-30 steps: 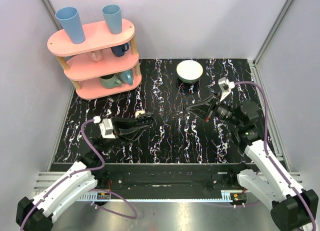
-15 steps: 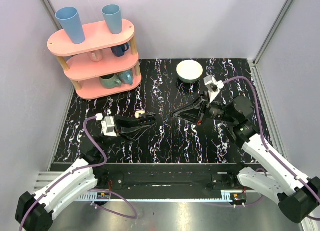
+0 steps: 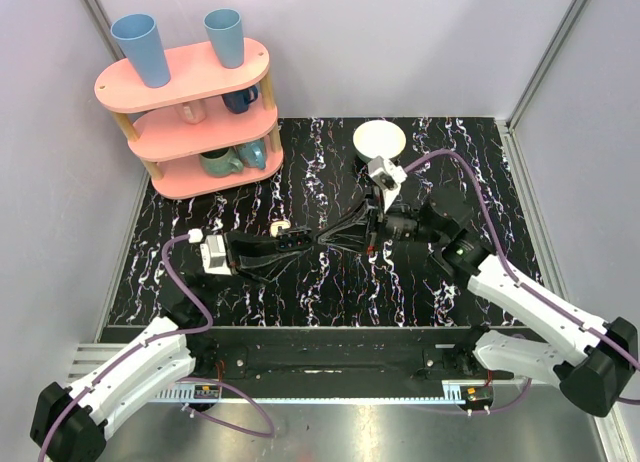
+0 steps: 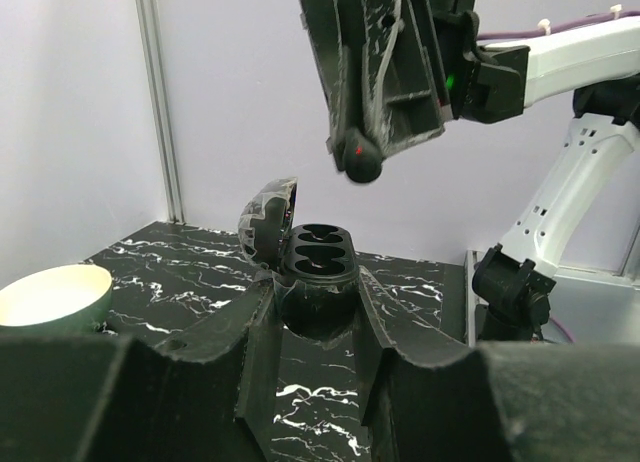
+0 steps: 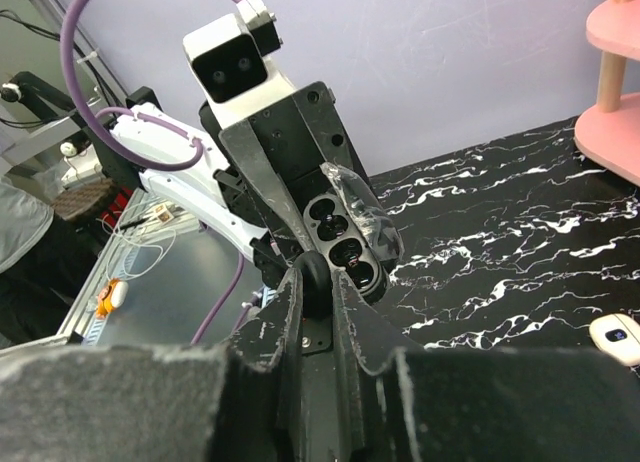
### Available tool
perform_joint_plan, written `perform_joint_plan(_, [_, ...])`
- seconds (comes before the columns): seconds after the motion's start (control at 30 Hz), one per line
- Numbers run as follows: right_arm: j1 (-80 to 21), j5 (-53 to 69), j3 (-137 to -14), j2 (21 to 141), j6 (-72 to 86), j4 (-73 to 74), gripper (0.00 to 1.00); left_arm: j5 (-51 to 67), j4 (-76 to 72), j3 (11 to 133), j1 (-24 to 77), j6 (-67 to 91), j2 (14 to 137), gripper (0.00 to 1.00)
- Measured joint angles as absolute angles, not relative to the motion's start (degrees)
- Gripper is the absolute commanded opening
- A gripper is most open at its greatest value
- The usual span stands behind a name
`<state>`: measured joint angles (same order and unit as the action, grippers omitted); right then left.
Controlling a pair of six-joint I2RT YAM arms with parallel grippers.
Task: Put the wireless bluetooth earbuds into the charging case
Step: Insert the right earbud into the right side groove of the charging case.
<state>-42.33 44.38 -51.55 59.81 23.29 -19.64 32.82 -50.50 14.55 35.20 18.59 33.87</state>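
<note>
Earbud poised at the open case, mid-surface; not yet seated.

Surface (image 3: pixel 330 292): black marbled, with a white bowl (image 3: pixel 380 142) near the far edge, out of the way. Left hand (image 3: pixel 297 239) is closed on the dark case (image 4: pixel 318 282), over the middle of the surface and slightly toward its left edge. The lid (image 4: pixel 268 220) is swung open and the two wells (image 4: pixel 322 240) face the right hand (image 3: pixel 327 238). Right hand is clamped on one small dark earbud (image 5: pixel 315 272), just beside the case mouth; no contact as far as I can tell. Both wells look empty. Second earbud not identified. A small cream piece (image 5: pixel 618 338) lies on the surface nearby, untouched. To do this well: turn the earbud to match the nearer well, come in slowly along the well's axis, hold the left hand steady, and release only once seated. Risk: clipping the lid or rim and dropping the earbud.
</note>
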Motion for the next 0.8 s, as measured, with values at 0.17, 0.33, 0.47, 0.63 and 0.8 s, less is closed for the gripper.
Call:
perform_joint_plan(0.17, [-45.0, 41.9, -52.2, 62.5, 21.1, -18.8, 0.00, 33.1, -52.2, 14.5, 35.2, 19.6, 34.1, 0.00])
perform_joint_plan(0.33, [-46.5, 39.7, -52.9, 64.2, 19.6, -18.6, 0.00, 33.4, -52.6, 14.5, 35.2, 20.0, 34.7, 0.00])
perform_joint_plan(0.47, [-47.1, 38.4, -52.9, 64.5, 19.0, -18.7, 0.00, 33.5, -52.9, 14.5, 35.2, 20.2, 34.6, 0.00])
perform_joint_plan(0.63, [-48.0, 36.9, -53.0, 64.8, 18.1, -18.8, 0.00, 33.4, -53.0, 14.5, 35.2, 20.5, 34.6, 0.00])
perform_joint_plan(0.8, [-49.8, 34.9, -54.8, 65.5, 15.6, -17.4, 0.02, 33.0, -54.2, 14.5, 35.2, 21.3, 34.8, 0.00])
